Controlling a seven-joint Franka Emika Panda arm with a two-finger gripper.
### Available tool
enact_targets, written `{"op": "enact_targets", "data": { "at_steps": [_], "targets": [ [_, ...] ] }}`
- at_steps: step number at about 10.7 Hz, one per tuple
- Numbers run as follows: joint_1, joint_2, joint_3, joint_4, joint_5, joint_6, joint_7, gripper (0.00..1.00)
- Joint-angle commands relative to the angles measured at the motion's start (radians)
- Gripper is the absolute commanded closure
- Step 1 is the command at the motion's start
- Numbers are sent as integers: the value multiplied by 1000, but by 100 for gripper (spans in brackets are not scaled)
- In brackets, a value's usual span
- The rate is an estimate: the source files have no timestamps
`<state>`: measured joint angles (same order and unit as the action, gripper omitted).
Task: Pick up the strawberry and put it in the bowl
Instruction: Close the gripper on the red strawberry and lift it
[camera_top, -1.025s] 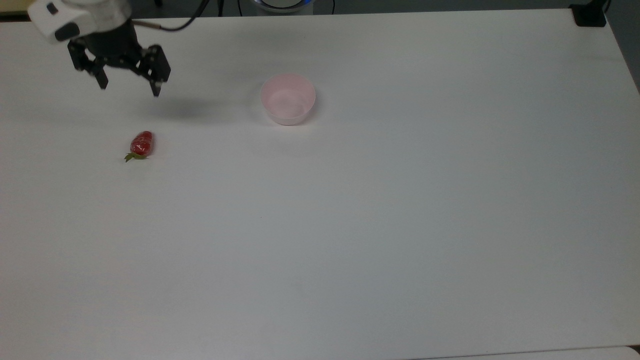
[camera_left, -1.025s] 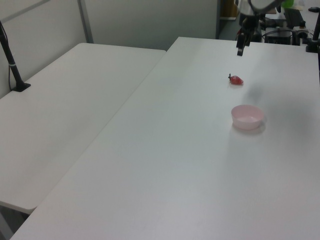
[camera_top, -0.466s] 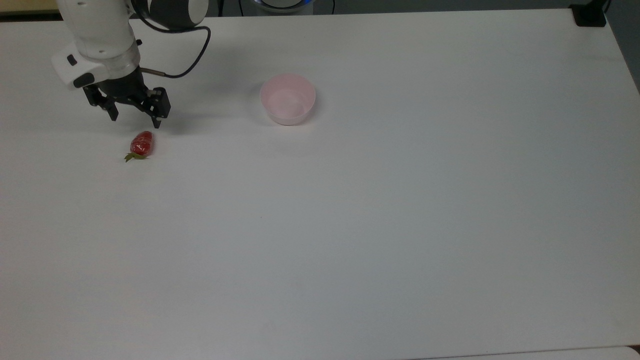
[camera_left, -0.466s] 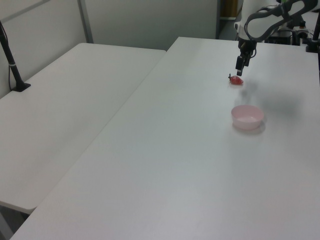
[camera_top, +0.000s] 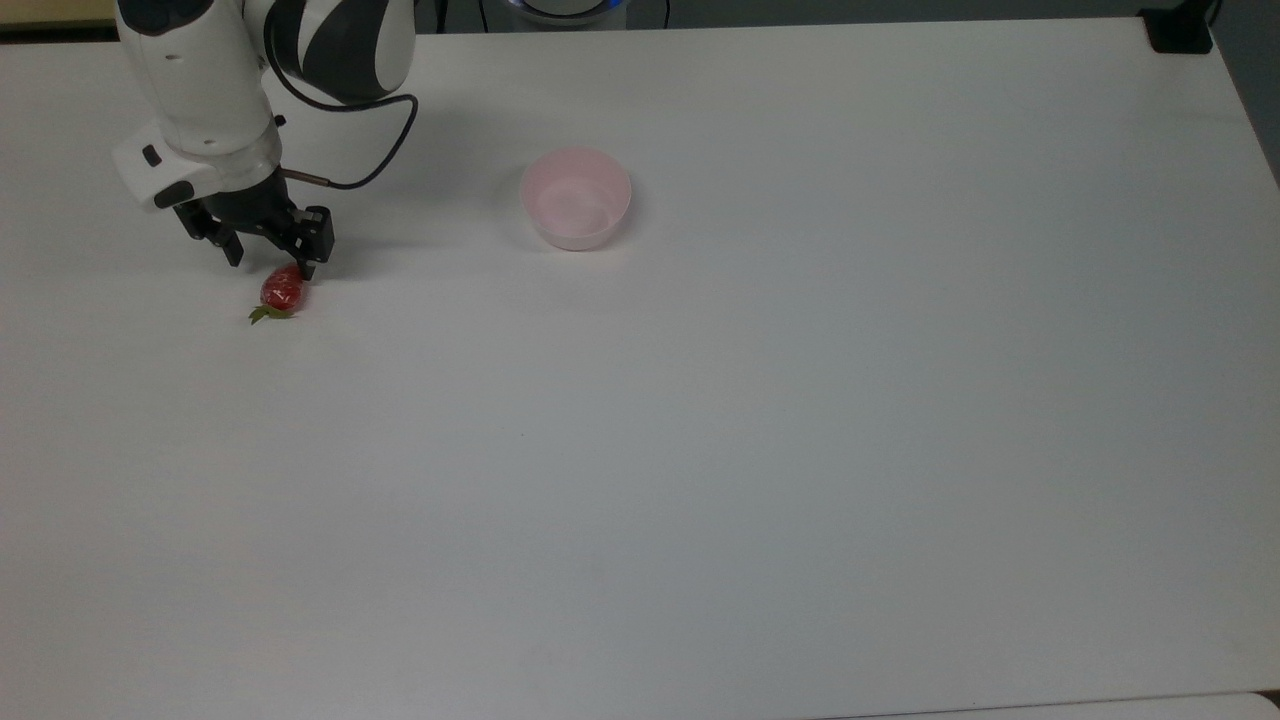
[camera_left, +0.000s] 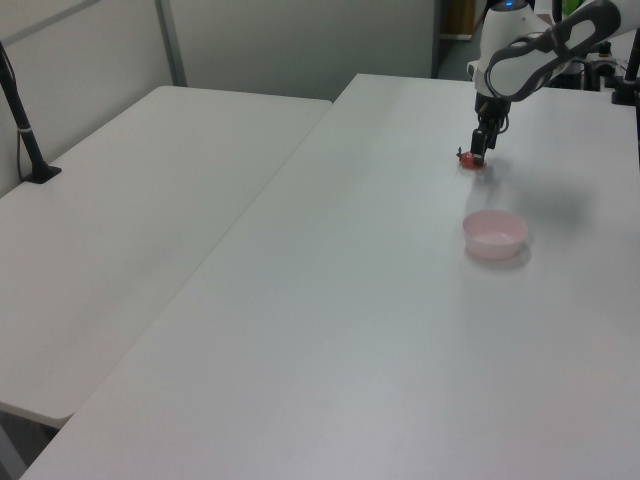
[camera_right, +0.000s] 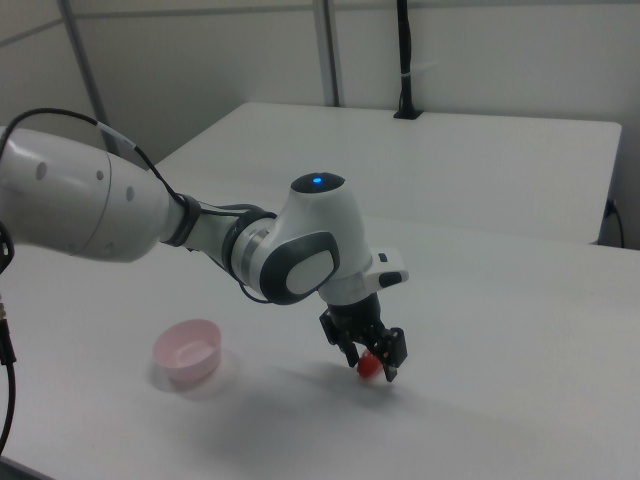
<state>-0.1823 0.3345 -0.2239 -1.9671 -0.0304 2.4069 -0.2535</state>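
Near the top view's left edge, on a plain white table (camera_top: 760, 420): gripper (camera_top: 268, 262) lowered over strawberry (camera_top: 283, 288), fingers spread and empty, one dark fingertip (camera_top: 308, 268) just beside the fruit's rounded red end, the other (camera_top: 236, 259) off toward the top view's left; contact with the fruit not determinable. Strawberry lying on its side on the bare surface, green cap (camera_top: 268, 314) pointing toward the top view's bottom, well apart from bowl (camera_top: 575, 198). Step in hand judged as the final approach before the grasp: best done by centring the fingers across the short axis of the oblong body, clear of the leafy cap, descending until the tips nearly meet the table, then closing gently. Risk judged: smooth, curved sides liable to squirt out or roll under an off-centre pinch. Materials and shapes: fruit small, glossy and red with highlights on its skin, tapering toward the cap; bowl round, pale pink, plain-walled, open upward and empty; table matte, flat, unmarked; gripper black and angular beneath a white, rounded arm (camera_right: 310, 245) with a looped black cable (camera_top: 385, 145). Same arrangement seen in the right view: gripper (camera_right: 372, 360) straddling the red fruit (camera_right: 369, 366), bowl (camera_right: 187, 351) toward the right view's left.
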Motion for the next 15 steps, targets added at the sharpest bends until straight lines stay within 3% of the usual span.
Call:
{"op": "enact_targets", "data": {
  "at_steps": [1,4,7,10,12,15],
  "targets": [
    [3,18,5,13,26,32,7,23],
    [9,38,21,40,105,32,7,36],
    [9,40,41,40,113,32,3,66],
    [9,34,44,40,112,21,-9,69],
    [23,-35,60,39,112,-18,0,69],
    [41,-141,155,40,109,-197,2,68]
  ]
}}
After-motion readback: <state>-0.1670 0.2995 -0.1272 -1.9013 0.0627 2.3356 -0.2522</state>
